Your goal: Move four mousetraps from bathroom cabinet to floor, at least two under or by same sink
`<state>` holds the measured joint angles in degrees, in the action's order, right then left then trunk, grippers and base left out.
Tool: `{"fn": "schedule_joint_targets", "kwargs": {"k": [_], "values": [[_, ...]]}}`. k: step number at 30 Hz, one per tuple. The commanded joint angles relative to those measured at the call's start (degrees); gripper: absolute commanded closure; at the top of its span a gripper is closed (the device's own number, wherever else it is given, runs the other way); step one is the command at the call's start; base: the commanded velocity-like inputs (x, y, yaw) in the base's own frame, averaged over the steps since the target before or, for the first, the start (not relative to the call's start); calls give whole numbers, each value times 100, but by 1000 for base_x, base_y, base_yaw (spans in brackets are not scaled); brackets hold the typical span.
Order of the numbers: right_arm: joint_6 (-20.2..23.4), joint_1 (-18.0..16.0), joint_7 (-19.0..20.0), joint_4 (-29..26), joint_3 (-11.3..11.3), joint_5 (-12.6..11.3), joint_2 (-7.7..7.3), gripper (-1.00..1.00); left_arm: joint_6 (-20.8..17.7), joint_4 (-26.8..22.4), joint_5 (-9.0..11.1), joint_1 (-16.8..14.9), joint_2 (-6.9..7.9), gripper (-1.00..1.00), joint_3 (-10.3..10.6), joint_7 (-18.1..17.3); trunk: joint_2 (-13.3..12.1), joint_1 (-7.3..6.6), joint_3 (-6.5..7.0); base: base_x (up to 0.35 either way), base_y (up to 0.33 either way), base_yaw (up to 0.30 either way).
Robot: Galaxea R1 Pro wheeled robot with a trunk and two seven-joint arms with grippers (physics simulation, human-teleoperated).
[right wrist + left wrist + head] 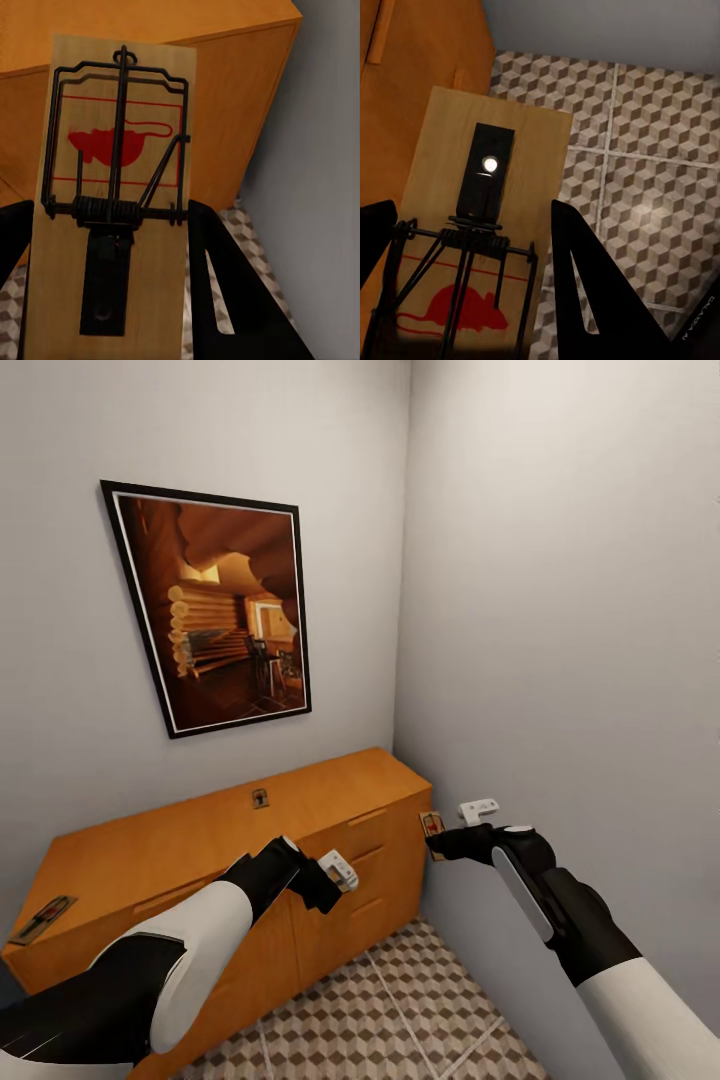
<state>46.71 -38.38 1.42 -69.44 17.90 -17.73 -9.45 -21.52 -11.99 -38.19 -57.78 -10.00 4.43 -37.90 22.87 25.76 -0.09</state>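
Observation:
The orange-brown cabinet (200, 835) stands against the back wall. Two mousetraps lie on its flat top, one near the back middle (260, 797) and one at the left end (42, 918). My left gripper (335, 875) hangs in front of the cabinet's drawers, shut on a third mousetrap (487, 187) with a red mouse mark, above the cube-patterned bathroom floor (652, 150). My right gripper (445, 842) is just off the cabinet's right end, shut on another mousetrap (432, 825) that stands upright between its dark fingers (225, 300). The sink is out of view.
A framed picture (215, 605) of a log interior hangs above the cabinet. A plain grey wall (560, 610) closes the right side, forming a corner behind the cabinet. Patterned floor tiles (400, 1010) stretch out below between my arms.

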Motion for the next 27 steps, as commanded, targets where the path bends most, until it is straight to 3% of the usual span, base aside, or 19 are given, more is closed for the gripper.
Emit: {"fn": "schedule_joint_targets", "kwargs": {"k": [1,9,13,14,19,21,23,24,27], "values": [[23,-3,16,-2,9,-2,-4,100,-25,-13,-14,2,0,100,20,-42,4,2,-3,-18,0,0],[31,-3,7,0,17,11,-12,100,-11,86,33,7,0,100,-90,-32,4,2,-3,-5,0,0],[30,-3,-11,29,16,65,-22,100,6,484,412,18,0,100,-367,-12,4,2,-3,0,0,0],[10,-3,-15,189,14,115,-23,100,25,717,628,22,0,100,-448,35,4,2,-3,0,0,0],[-221,-3,1,1104,13,207,-15,100,343,1399,1315,99,0,100,-524,409,4,2,-3,0,0,0],[-716,-3,19,1694,12,209,-14,100,760,1556,1760,290,17,100,-533,664,4,2,-3,0,0,0],[-1436,-3,33,2440,12,204,-10,100,1058,1621,2239,568,271,100,-537,964,4,2,-3,0,0,0],[-1631,-3,35,2646,12,203,-7,100,1104,1629,2366,638,336,100,-537,1054,4,2,-3,0,0,0],[-2846,-3,51,3964,25,207,21,100,1299,1656,3221,1069,701,100,-539,1669,4,2,-3,0,0,0]]}}
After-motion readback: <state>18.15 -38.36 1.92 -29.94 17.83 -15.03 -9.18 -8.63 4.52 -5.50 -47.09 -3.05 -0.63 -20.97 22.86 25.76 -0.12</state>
